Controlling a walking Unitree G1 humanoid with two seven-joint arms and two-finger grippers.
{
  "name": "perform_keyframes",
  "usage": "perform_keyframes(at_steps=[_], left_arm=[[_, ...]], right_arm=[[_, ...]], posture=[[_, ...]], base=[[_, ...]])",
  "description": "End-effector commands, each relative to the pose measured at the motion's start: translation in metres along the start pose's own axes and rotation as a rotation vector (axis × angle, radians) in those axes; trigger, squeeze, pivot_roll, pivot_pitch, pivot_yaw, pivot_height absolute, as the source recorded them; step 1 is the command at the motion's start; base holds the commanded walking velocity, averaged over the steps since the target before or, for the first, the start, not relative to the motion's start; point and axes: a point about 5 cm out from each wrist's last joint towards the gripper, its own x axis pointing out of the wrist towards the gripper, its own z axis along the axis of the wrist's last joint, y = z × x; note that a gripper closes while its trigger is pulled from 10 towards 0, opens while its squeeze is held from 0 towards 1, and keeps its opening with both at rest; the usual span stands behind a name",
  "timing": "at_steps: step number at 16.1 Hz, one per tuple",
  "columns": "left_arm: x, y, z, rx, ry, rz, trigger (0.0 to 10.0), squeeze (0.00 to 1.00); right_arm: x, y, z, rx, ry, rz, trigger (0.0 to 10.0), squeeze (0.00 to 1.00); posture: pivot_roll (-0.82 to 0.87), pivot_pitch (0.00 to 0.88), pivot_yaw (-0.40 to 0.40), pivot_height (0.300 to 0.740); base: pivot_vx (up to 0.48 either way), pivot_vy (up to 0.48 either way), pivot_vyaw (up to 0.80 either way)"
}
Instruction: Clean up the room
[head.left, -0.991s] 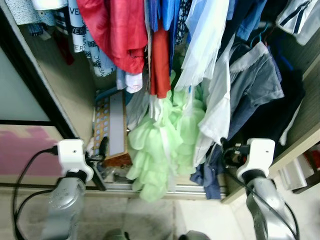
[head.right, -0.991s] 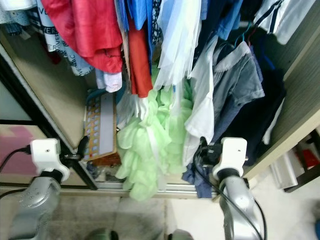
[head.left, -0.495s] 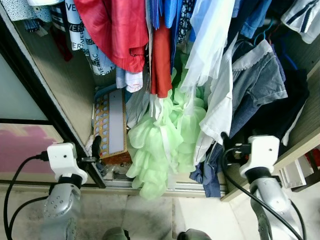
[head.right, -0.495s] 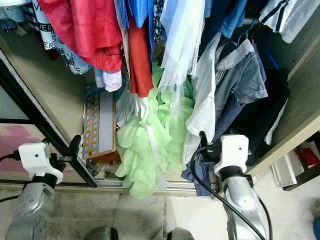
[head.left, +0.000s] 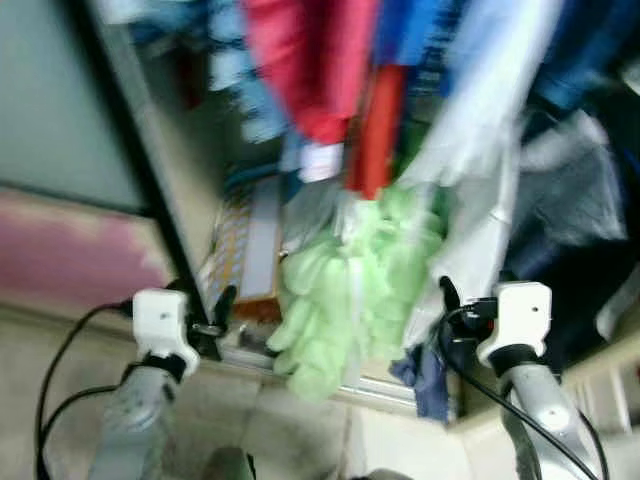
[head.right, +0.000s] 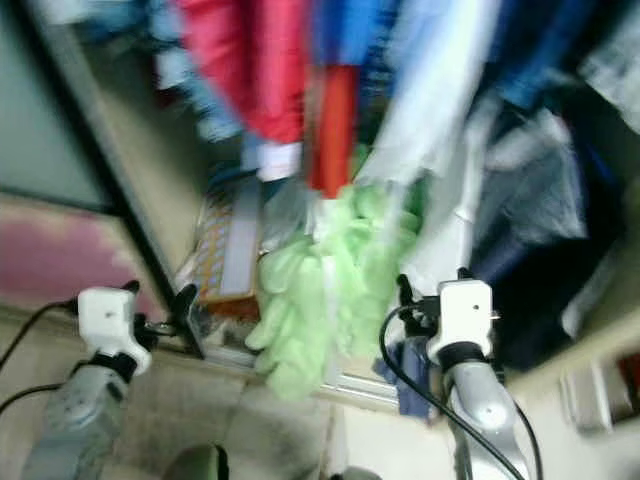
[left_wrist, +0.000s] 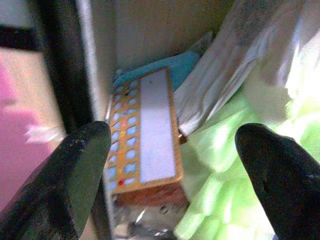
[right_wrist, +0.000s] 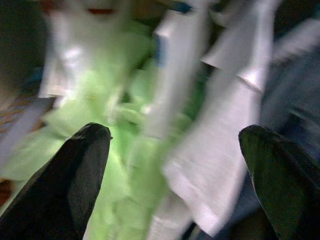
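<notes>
I face an open wardrobe full of hanging clothes: red garments (head.left: 310, 60), pale blue and white ones (head.left: 470, 110), dark blue and grey ones (head.left: 570, 190), and a pale green ruffled garment (head.left: 350, 290) that reaches the wardrobe floor. An orange board with blue squares (left_wrist: 142, 145) lies on the wardrobe floor by the left wall. My left gripper (head.left: 222, 308) is held low in front of the black door frame, open and empty. My right gripper (head.left: 450, 300) is open and empty, close in front of the white and green clothes (right_wrist: 150, 150). The eye views are blurred.
A black sliding-door frame (head.left: 150, 180) with a frosted and pink panel (head.left: 70, 260) stands on the left. The metal door track (head.left: 380, 395) runs along the wardrobe's bottom edge. Pale tiled floor (head.left: 290, 440) lies in front. A wooden wardrobe side (head.left: 600, 370) shows at right.
The whole picture has shifted and blurred, so the camera has moved. Both arms keep about the same pose, grippers still open and empty.
</notes>
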Motion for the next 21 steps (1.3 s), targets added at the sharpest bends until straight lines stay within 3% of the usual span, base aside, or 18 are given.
perform_keyframes(at_steps=[1,6,7,8,9,12,15,21], left_arm=[[0.004,-0.010,0.003,0.023,-0.018,-0.055,10.0,0.00],[0.003,-0.008,-0.003,0.025,0.010,-0.058,10.0,0.00],[0.000,0.001,-0.004,0.000,0.012,0.024,10.0,0.00],[0.000,0.003,-0.005,-0.001,0.012,0.037,10.0,0.00],[-0.007,0.022,0.000,0.025,-0.021,0.159,10.0,0.00],[-0.015,0.039,0.004,0.034,-0.035,0.250,10.0,0.00],[-0.015,0.033,0.000,0.020,-0.003,0.215,10.0,0.00],[-0.011,0.028,-0.002,0.016,0.021,0.174,10.0,0.00]], right_arm=[[0.001,0.001,-0.003,-0.013,0.012,0.026,10.0,0.00],[0.002,0.000,-0.011,0.022,0.029,0.007,10.0,0.00],[0.001,-0.002,-0.012,0.023,0.029,-0.003,10.0,0.00],[0.001,-0.002,-0.013,0.022,0.029,-0.005,10.0,0.00],[-0.002,-0.004,-0.013,0.031,0.034,-0.030,10.0,0.00],[0.004,-0.003,-0.009,0.038,0.013,-0.025,10.0,0.00],[0.014,-0.001,-0.003,0.026,-0.010,-0.001,10.0,0.00],[0.014,0.000,-0.003,0.046,-0.003,-0.010,10.0,0.00]], posture=[[0.01,0.014,-0.089,0.740],[0.01,0.000,-0.070,0.740],[0.00,0.000,-0.068,0.740],[0.00,0.000,-0.068,0.740],[0.01,0.000,-0.062,0.740],[0.03,0.012,-0.058,0.740],[0.04,0.018,-0.063,0.740],[0.00,0.043,-0.042,0.740]], base=[[0.000,0.000,0.80],[0.000,0.000,0.80],[0.000,0.000,0.80],[0.000,0.000,0.80],[0.000,0.000,0.80],[0.000,0.000,0.24],[0.000,0.000,0.00],[0.000,0.000,0.00]])
